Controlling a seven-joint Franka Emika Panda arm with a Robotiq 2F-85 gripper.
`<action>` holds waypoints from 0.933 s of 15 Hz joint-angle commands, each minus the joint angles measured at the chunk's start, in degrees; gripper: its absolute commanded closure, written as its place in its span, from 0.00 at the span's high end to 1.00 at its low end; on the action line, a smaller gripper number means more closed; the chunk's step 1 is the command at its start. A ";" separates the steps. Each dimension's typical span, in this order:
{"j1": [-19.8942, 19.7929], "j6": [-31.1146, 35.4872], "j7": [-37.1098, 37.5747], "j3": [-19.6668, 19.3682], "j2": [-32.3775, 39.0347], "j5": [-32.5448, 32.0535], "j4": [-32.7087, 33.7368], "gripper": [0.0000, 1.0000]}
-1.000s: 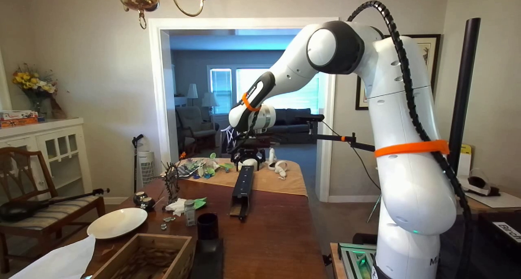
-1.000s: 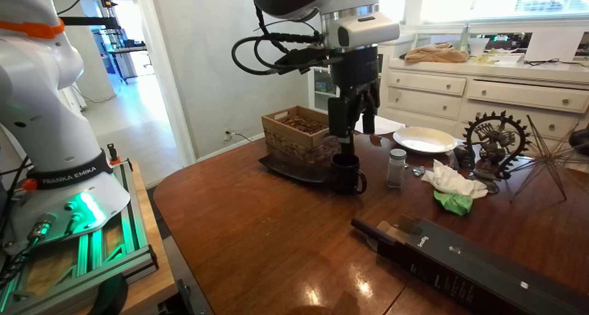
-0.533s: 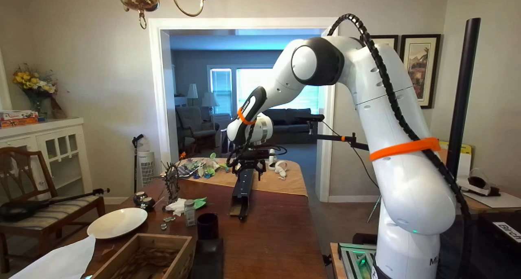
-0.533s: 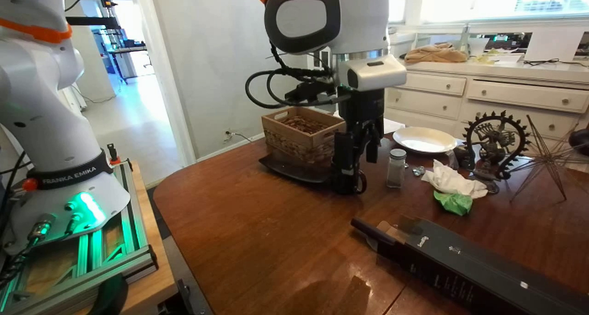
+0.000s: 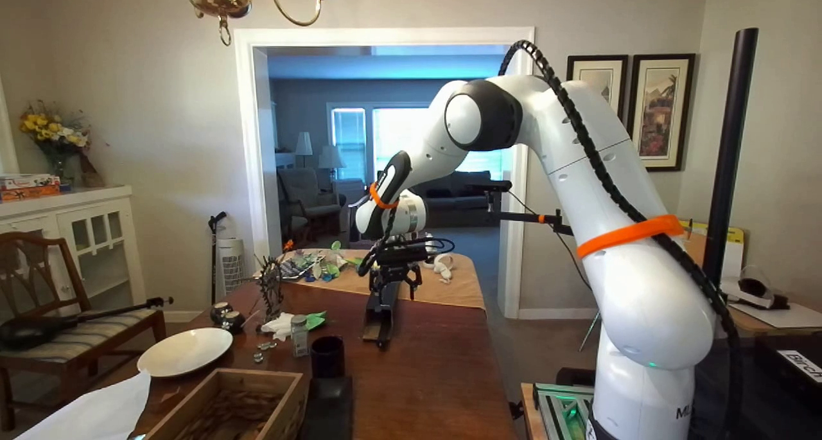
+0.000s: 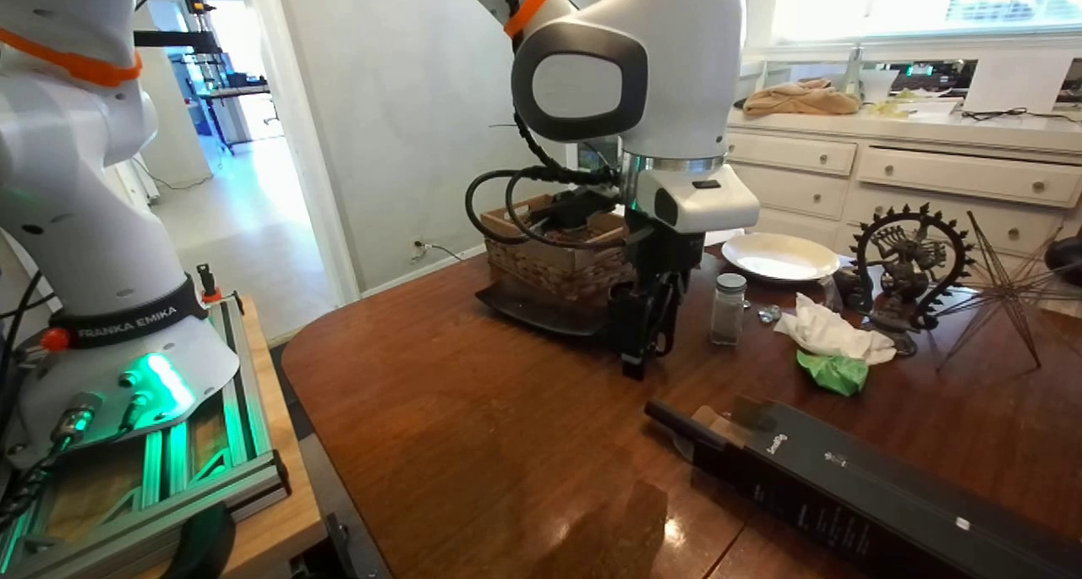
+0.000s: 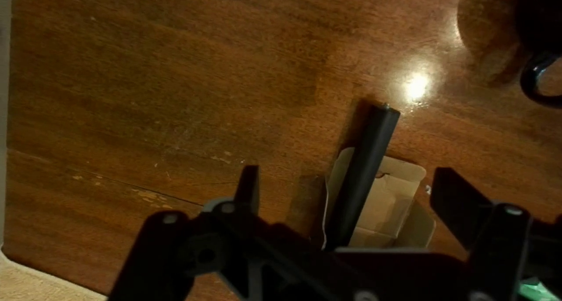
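Your gripper (image 7: 347, 171) stands wide with nothing in it, hanging above the table (image 7: 175, 94). In the wrist view, the rod (image 7: 364, 175) lies below, between your fingers (image 7: 248, 189) and a little toward the right one, with no contact to see. Its long axis cuts steeply across the line joining your fingertips. In an exterior view, it juts from the box (image 5: 381, 305), free end pointing near, and the mug (image 5: 327, 358) stands left of it and nearer.

Beyond the open end of the black box (image 6: 862, 482) and along its robot-facing side, bare tabletop (image 5: 437, 369) gives passage. A black bar (image 7: 366, 169) juts from that end; toward the box's opposite side, a mug (image 5: 328, 358), jar (image 6: 727, 313) and tissue (image 6: 828, 330) obstruct.
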 commanded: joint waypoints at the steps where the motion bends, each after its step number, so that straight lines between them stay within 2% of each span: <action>1: -1.20 4.26 -1.37 0.87 2.59 2.70 0.63 1.00; 3: -1.30 8.58 -0.63 1.12 3.36 4.07 -0.16 1.00; 6: -2.25 10.99 -0.73 1.95 4.56 6.90 0.22 1.00; 9: -3.37 11.53 -0.66 2.78 5.52 9.46 0.65 1.00; 11: -2.07 10.28 -0.14 1.47 4.68 7.35 0.10 1.00; 14: -2.26 10.27 -0.10 1.46 4.81 7.46 0.12 1.00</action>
